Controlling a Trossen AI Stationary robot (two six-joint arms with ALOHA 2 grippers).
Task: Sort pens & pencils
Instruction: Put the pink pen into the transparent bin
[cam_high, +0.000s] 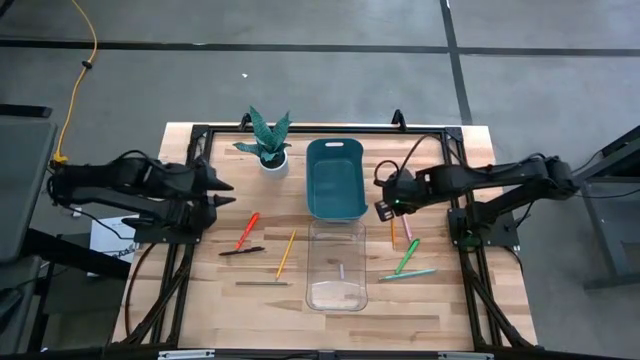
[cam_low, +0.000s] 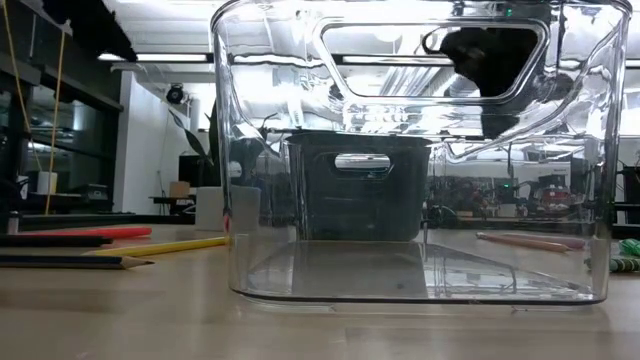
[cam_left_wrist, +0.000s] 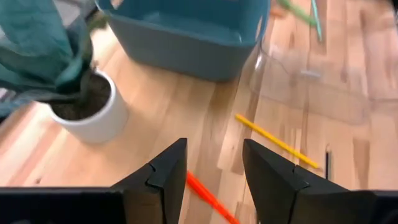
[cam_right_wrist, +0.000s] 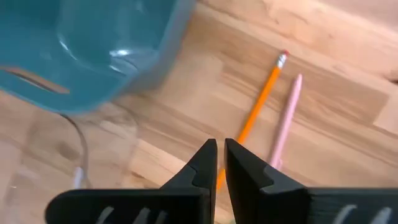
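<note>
- Your clear bin (cam_high: 337, 265) sits at the table's (cam_high: 200, 300) near edge, one small stick inside; landmark.
- Left of it: grey pencil (cam_high: 262, 284), black pen (cam_high: 242, 251), yellow pencil (cam_high: 287, 252), red pen (cam_high: 247, 229).
- Right: green pens (cam_high: 407, 259), pink pen (cam_right_wrist: 286, 118), orange pencil (cam_right_wrist: 258, 109).
- Your right gripper (cam_right_wrist: 220, 163) hovers over that pencil, fingers nearly closed, empty.
- Beyond the clear bin: teal bin (cam_high: 335, 178), potted plant (cam_high: 267, 142); your left gripper (cam_left_wrist: 214, 174) waits parted, well left.

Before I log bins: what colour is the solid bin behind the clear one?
Teal, clearest in the high view.
</note>
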